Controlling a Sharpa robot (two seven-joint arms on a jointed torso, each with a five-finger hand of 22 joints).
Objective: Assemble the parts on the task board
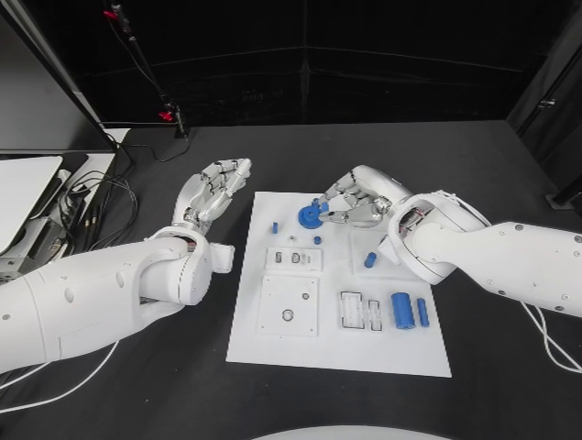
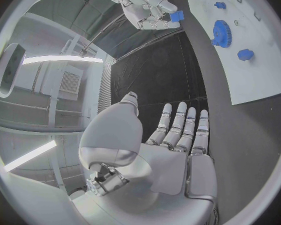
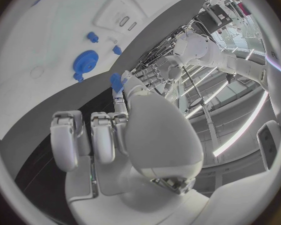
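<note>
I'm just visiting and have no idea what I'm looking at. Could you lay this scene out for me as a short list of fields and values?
Surface: black table
Task board: white plate in the middle of the table
Right hand: over the board's far end, pinching a small blue part
Left hand: beside the board over the table, fingers straight and apart, holding nothing
Gear: blue gear lying on the board's far end
Loose parts: blue cylinder on the board's right side
</note>
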